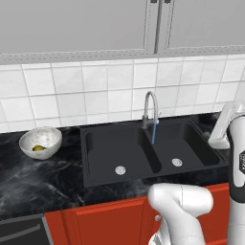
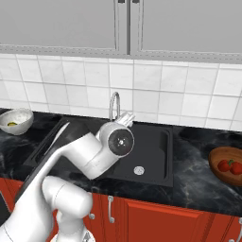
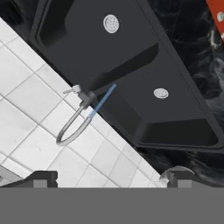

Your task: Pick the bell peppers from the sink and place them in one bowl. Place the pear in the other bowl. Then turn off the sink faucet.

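My gripper (image 3: 111, 178) is open and holds nothing; it hovers over the right side of the black sink (image 1: 149, 154), facing the sink faucet (image 3: 75, 124). A thin blue stream (image 1: 154, 132) runs from the spout of the faucet (image 1: 150, 106) into the right basin. Both basins hold nothing but their silver drain discs (image 3: 111, 23) (image 3: 161, 93). The two red bell peppers (image 2: 229, 166) lie in a wooden bowl (image 2: 218, 156) on the counter to the right. The yellow-green pear (image 1: 38, 148) sits in the white speckled bowl (image 1: 48, 133) on the left.
Black marbled counter (image 1: 43, 177) surrounds the sink, with a white tiled wall (image 1: 95, 86) behind and grey cabinets (image 1: 72, 24) overhead. Red cabinet fronts (image 2: 156, 220) run below the counter. My own arm (image 2: 90, 156) crosses the left basin in the right base view.
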You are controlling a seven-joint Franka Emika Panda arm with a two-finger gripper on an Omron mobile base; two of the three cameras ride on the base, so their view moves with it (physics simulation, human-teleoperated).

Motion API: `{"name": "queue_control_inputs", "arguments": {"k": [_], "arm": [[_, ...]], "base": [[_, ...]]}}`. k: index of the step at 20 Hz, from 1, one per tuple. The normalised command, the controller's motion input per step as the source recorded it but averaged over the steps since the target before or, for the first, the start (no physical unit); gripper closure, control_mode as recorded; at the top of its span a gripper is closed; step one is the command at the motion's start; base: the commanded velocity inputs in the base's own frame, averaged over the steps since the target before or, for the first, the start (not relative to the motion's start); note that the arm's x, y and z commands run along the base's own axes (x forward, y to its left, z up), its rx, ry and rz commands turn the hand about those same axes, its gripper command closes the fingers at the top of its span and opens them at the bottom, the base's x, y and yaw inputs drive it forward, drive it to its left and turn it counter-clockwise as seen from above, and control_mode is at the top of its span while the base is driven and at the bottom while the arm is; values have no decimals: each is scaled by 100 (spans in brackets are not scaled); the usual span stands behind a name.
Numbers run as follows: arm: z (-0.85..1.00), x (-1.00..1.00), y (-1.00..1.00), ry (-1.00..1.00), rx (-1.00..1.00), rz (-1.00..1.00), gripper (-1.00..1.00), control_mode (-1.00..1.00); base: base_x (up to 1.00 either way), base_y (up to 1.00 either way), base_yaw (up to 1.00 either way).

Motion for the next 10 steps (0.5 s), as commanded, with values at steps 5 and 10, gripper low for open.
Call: {"name": "queue_control_inputs", "arguments": {"k": [5, 10], "arm": [[-20, 27, -5, -4, 19, 0, -100, -100], [0, 39, 0, 0, 11, 0, -100, -100]], "base": [[0, 0, 0], [0, 0, 0]]}}
